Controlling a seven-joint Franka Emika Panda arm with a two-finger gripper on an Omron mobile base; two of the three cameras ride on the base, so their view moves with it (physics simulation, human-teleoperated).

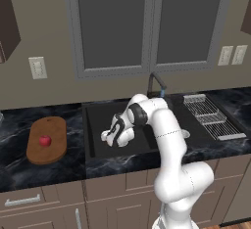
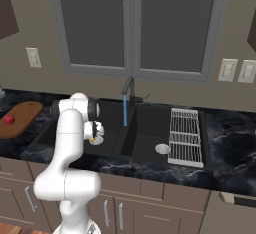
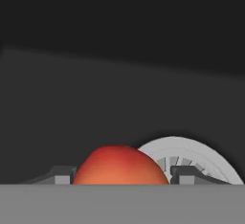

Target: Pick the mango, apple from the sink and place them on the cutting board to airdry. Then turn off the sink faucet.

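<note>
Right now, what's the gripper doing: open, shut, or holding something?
Gripper: down in the left basin of the sink, its fingertips closed against both sides of the mango, beside the drain.

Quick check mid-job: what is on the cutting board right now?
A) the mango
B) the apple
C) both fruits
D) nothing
B: the red apple lies on the cutting board, while the mango sits between the end effector fingertips, down by the drain in the sink.
</note>
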